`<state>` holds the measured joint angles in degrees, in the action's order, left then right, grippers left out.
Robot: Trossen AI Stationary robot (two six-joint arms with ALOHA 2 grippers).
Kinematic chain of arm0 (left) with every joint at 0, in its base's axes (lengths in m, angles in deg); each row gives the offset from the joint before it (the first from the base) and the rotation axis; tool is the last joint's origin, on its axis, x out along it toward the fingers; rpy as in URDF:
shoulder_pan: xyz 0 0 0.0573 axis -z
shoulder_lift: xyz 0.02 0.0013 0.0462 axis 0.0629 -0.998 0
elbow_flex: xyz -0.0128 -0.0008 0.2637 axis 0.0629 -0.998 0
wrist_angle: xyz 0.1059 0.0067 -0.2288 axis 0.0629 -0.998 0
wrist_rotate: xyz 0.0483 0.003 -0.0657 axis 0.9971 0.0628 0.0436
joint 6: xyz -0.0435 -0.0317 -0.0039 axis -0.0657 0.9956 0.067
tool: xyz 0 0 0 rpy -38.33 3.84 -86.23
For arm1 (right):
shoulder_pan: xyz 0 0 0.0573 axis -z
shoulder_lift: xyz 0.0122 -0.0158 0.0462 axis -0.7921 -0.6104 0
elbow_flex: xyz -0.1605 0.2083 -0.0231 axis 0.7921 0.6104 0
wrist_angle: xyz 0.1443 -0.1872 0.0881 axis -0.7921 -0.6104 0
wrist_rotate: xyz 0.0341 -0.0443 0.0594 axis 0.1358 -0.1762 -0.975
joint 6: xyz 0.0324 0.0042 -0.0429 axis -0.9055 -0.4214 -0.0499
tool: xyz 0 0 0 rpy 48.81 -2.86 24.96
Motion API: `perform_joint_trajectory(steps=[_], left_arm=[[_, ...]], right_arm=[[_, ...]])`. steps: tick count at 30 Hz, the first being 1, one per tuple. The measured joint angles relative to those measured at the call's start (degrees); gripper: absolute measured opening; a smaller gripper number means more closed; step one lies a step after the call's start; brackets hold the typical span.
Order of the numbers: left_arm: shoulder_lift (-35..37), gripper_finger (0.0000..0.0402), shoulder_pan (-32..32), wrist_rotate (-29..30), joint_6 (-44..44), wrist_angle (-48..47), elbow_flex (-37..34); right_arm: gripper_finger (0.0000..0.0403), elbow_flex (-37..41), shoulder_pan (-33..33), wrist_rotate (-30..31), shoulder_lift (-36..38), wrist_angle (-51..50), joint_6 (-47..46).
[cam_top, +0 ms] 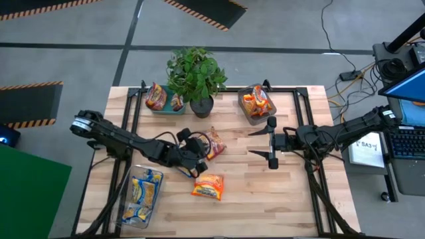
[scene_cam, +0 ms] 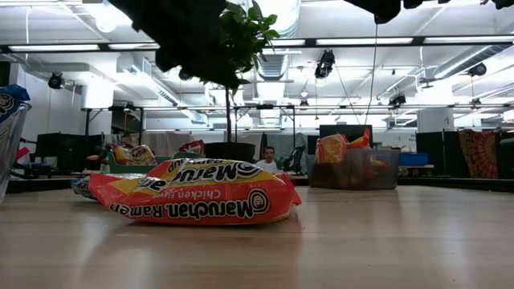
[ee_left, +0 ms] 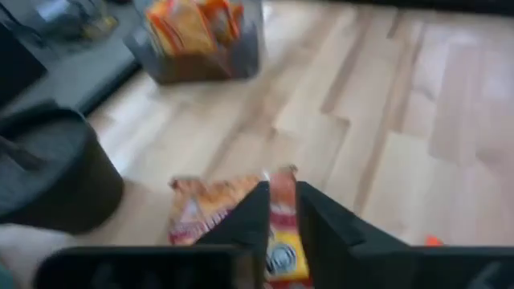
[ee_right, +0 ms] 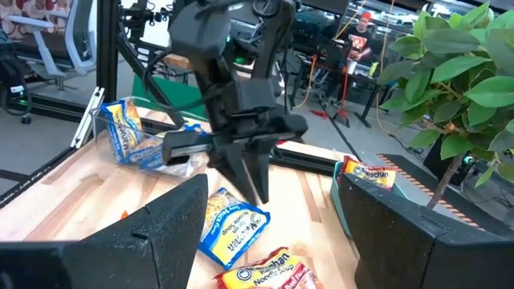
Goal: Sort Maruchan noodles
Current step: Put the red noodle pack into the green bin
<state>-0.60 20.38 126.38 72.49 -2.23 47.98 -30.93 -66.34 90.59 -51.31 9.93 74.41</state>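
Nearest the lower edge of the high view, a clear bin (cam_top: 125,199) at the lower left holds the blue-and-yellow Maruchan noodles, so this colour seems already to have its place. Just right of it one orange packet (cam_top: 208,187) lies flat and alone on the table (cam_top: 292,199), not yet sorted, I judge.

At the middle, the left gripper (ee_left: 281,229) reaches in from the left and hangs over a red packet (cam_top: 214,143). Whether its claw is together or clamped on this packet, I cannot tell. The right gripper (cam_top: 255,143) waits at centre right with its claw wide apart and nothing in it, probably to leave room.

Farther up, a teal tray (cam_top: 165,109) at the upper left keeps red packets. A potted plant (cam_top: 196,74) stands beside it. A second clear bin (cam_top: 260,118) at the upper right keeps orange packets, so the lone orange packet likely belongs there.
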Motion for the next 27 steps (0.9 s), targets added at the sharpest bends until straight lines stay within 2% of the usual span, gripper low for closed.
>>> perform_joint_trajectory(steps=[4, 9, 14, 17, 20, 27], left_arm=[[0.00, 0.0118, -0.07, -2.03, 2.63, -1.77, -0.09], [-0.99, 0.0226, -0.62, -1.78, 6.27, -1.20, -0.31], [-7.64, 0.0302, -0.77, -2.19, 5.96, 3.77, -0.50], [-13.18, 0.0319, -0.98, -2.22, 4.27, 8.67, 0.19], [-18.43, 0.0319, -2.12, -1.90, 3.10, 9.16, 2.96], [-26.27, 0.0301, -5.01, -0.52, 3.29, -0.12, 9.25]], right_arm=[[0.0270, 0.00, 0.00, 0.00, 0.00, -0.02, 0.04], [0.0270, 0.00, 0.00, 0.00, 0.00, -0.01, 0.34], [0.0270, -0.01, 0.00, 0.00, 0.00, -0.41, 0.41], [0.0270, -0.01, 0.00, 0.00, 0.00, -0.70, 0.41], [0.0270, -0.02, 0.00, 0.00, 0.00, -0.81, 0.41], [0.0270, -0.02, 0.00, 0.02, 0.00, -0.92, 0.41]])
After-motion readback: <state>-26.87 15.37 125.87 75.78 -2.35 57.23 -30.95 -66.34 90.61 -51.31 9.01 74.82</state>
